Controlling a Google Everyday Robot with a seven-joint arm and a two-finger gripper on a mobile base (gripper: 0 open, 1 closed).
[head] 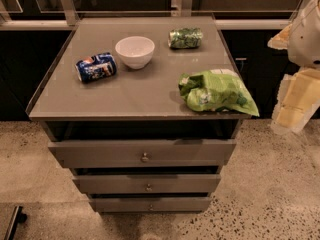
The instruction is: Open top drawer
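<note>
The top drawer [142, 151] is the widest grey front of the cabinet, just under the tabletop, with a small round metal knob [145, 157] at its centre. A dark gap shows above the front, which seems to stand slightly forward of the tabletop's edge. The drawer's inside is hidden. My gripper [294, 104], pale yellow and white, hangs at the right edge of the view. It is to the right of the cabinet, well above the level of the tabletop and well away from the knob, and it touches nothing.
Two narrower drawers [148, 184] sit below. On the tabletop [65, 99] are a blue can [96, 67] on its side, a white bowl [135, 51], a green can [185, 37] and a green chip bag [216, 92] at the front right. The floor is speckled.
</note>
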